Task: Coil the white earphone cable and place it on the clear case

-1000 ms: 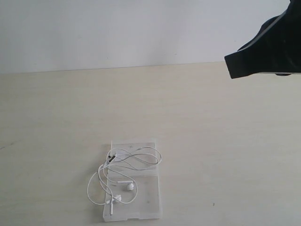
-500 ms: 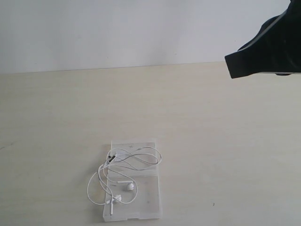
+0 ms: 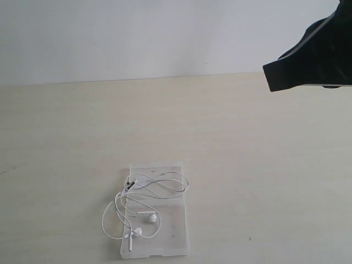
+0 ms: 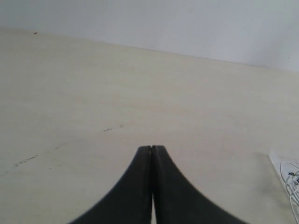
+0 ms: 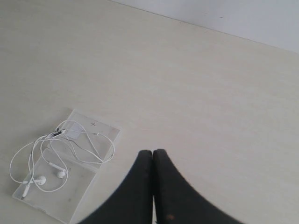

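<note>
My left gripper [image 4: 152, 150] and right gripper [image 5: 153, 154] were pressed together, both empty. The earphone cable [image 3: 152, 218] lay in loose loops on the clear case [image 3: 171, 236], low in the frame, left of centre. One loop spilled past its left edge. I judged the job all but done.

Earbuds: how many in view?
2, both on the clear case half nearest the exterior camera: first earbud mid-half, second earbud toward its left edge. None likely hidden.

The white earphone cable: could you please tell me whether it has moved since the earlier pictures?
No. The white earphone cable keeps the same loops on the clear case, one loop past its left edge as before.
</note>
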Available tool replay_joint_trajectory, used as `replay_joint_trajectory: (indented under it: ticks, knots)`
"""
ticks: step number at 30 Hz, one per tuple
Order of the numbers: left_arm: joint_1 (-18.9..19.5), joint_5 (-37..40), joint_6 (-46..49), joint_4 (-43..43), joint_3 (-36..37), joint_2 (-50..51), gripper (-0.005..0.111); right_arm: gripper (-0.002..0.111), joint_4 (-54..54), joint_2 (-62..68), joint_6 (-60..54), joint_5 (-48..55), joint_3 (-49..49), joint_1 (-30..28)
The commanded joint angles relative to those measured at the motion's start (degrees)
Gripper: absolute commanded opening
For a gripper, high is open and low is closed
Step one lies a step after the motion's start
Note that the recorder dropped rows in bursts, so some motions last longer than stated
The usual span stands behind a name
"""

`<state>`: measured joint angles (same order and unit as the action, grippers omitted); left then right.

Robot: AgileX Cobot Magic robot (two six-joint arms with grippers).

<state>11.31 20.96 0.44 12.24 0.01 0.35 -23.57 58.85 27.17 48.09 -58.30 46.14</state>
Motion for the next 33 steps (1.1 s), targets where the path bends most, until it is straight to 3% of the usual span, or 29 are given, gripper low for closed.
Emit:
replay_joint_trajectory:
  ticks: [1,15,19,21,23,26,30,33]
  knots:
    - [0.1,-0.3,0.0,-0.1,0.0,-0.3,0.0,0.0,-0.3,-0.1,0.0,-0.6,0.3,-0.1]
    - [0.1,-0.3,0.0,-0.1,0.0,-0.3,0.0,0.0,-3.6,-0.9,-0.1,-1.5,0.3,-0.1]
    - [0.1,-0.3,0.0,-0.1,0.0,-0.3,0.0,0.0,-4.8,-8.6,-1.2,0.4,0.3,-0.5]
    - [0.1,-0.3,0.0,-0.1,0.0,-0.3,0.0,0.0,-3.9,-13.2,-1.1,-1.2,0.8,-3.4]
    - [0.1,-0.3,0.0,-0.1,0.0,-0.3,0.0,0.0,-3.2,-17.4,-1.1,-8.9,3.7,-7.2]
    - [0.1,-0.3,0.0,-0.1,0.0,-0.3,0.0,0.0,1.2,-26.0,-1.1,-25.6,15.5,-14.2]
    - [0.1,-0.3,0.0,-0.1,0.0,-0.3,0.0,0.0,8.4,-37.7,-1.1,-37.4,32.9,-20.9]
    - [0.1,-0.3,0.0,-0.1,0.0,-0.3,0.0,0.0,10.8,-43.4,-1.1,-44.1,40.2,-23.4]
